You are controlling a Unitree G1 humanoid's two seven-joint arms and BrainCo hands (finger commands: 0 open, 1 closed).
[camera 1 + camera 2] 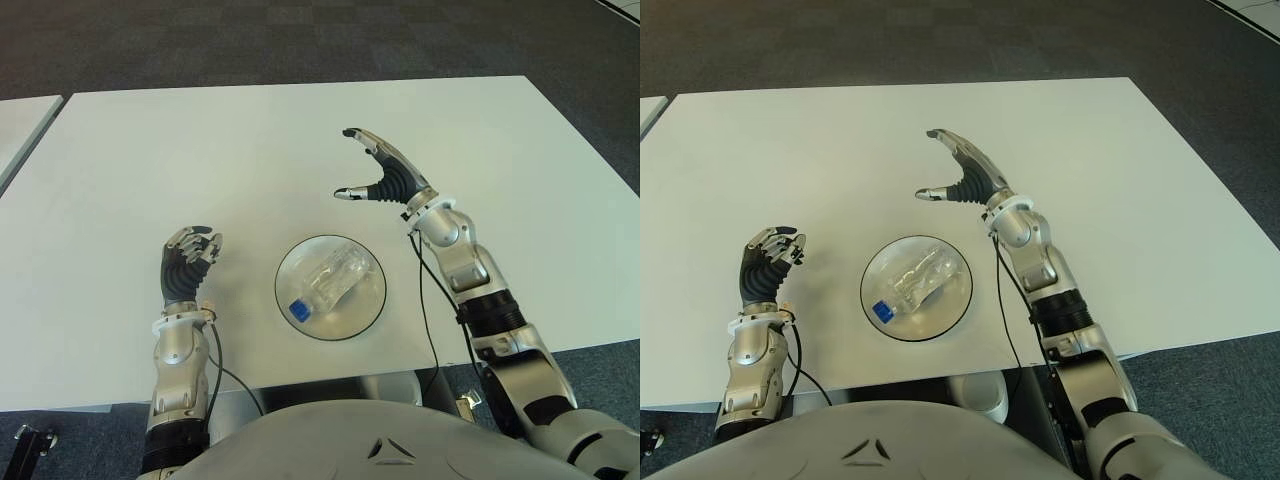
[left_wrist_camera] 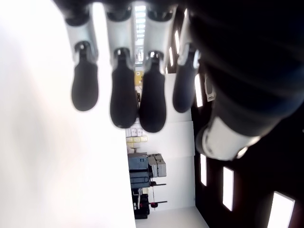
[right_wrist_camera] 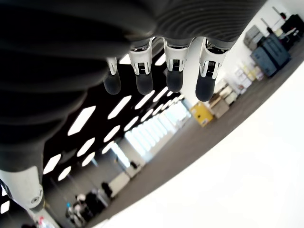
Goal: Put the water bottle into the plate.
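Note:
A clear water bottle [image 1: 328, 280] with a blue cap lies on its side inside the round plate [image 1: 368, 308], cap end toward me. No hand touches it. My right hand [image 1: 358, 168] hovers over the white table [image 1: 150, 150] just beyond the plate and slightly to its right, fingers spread and holding nothing. In the right wrist view its fingertips [image 3: 174, 80] hang free with only the room behind them. My left hand [image 1: 190, 257] shows to the left of the plate, fingers curled [image 2: 123, 102], nothing in them.
The plate sits near the table's front edge, with bare tabletop on all sides. A second white table [image 1: 22, 122] shows at the far left. Dark carpet [image 1: 300, 40] lies beyond the far edge.

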